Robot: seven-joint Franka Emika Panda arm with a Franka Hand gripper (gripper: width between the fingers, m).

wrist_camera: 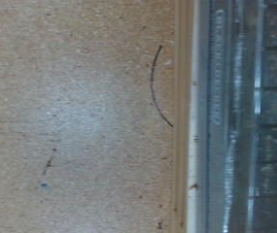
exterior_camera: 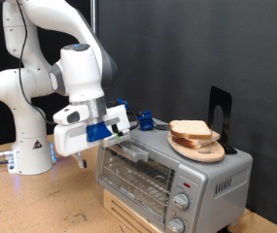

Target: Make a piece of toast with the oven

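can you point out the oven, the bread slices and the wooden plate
oven (exterior_camera: 138, 173): exterior view, on its glass door.
bread slices (exterior_camera: 189, 129): exterior view, on the top slice's pale crumb.
wooden plate (exterior_camera: 208, 152): exterior view, on its front rim.

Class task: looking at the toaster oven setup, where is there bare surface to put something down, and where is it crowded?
Free: the wooden table at the exterior view's bottom left, bordered by the robot base and the oven.

Crowded: the oven top, where the gripper hangs in front of one end, while the wooden plate with bread slices and a black stand fill the other.
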